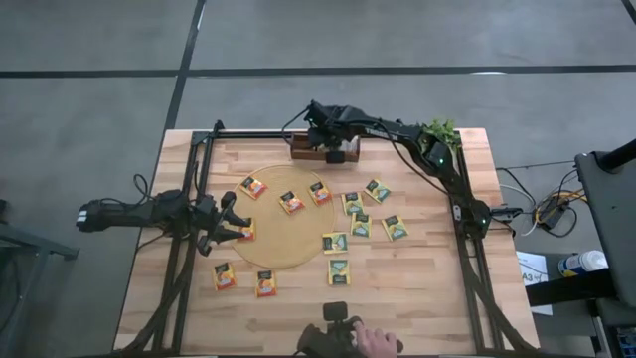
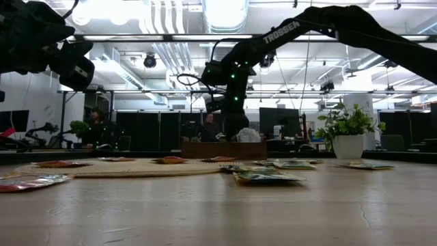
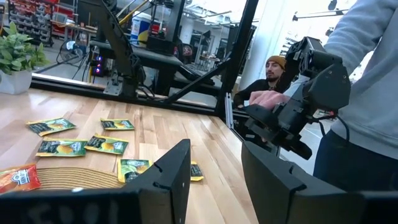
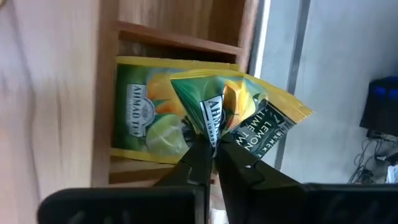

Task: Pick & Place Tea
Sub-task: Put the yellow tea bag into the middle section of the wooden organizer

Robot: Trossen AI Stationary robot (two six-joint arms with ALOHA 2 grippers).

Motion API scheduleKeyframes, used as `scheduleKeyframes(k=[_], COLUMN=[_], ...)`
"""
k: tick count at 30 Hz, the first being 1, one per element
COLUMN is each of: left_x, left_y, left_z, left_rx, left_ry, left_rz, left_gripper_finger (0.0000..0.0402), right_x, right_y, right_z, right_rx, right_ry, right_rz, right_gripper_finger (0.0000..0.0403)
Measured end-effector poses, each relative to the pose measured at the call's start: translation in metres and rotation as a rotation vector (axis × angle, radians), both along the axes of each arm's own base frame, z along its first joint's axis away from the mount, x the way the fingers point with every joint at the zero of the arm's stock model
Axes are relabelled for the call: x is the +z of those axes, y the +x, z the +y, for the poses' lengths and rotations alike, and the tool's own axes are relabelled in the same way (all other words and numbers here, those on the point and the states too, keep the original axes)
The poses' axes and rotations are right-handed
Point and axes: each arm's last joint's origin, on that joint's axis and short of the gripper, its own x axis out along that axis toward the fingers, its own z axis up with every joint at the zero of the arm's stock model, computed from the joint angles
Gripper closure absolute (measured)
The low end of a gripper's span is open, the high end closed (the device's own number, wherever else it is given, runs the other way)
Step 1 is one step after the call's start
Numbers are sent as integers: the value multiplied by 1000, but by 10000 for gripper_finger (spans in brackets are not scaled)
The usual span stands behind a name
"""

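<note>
Crumpled green-yellow lemon tea sachet [image 4: 249, 118] pinched at one corner between the clenched fingers of the right gripper [image 4: 210, 155], hanging just over the brown wooden compartment tray [image 1: 320, 150] at the far edge of the bench. Flat in the compartment below, a second green-yellow sachet [image 4: 149, 112]. Scattered across the middle of the light wooden bench [image 1: 417, 288], more orange and green-yellow flat square sachets [image 1: 360, 227]; several orange ones [image 1: 291, 203] on the big round tan woven mat [image 1: 288, 249], others off its rim toward the near and right edges. Left gripper [image 1: 231, 225] at the mat's left rim, fingers parted, empty, above an orange sachet. Green potted plant [image 1: 442, 132] at the far right corner. At the near edge, a person's hand [image 1: 376, 344] on a dark device. Beyond, grey floor, dark frames, monitors, seated people.
</note>
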Motion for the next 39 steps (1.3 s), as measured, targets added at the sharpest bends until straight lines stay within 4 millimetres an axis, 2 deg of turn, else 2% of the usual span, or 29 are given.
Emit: scheduleKeyframes(k=[24, 34, 39], left_x=[0, 0, 0], left_y=[0, 0, 0], left_z=[0, 0, 0], left_rx=[0, 0, 0], left_ry=[0, 0, 0], left_rz=[0, 0, 0], left_gripper_finger=[264, 264, 264], right_x=[-1, 0, 6], right_y=[-1, -4, -7], right_z=[0, -2, 0], right_rx=[-28, -37, -50], right_ry=[34, 38, 51], right_rz=[-25, -11, -6], right_gripper_finger=[193, 96, 69])
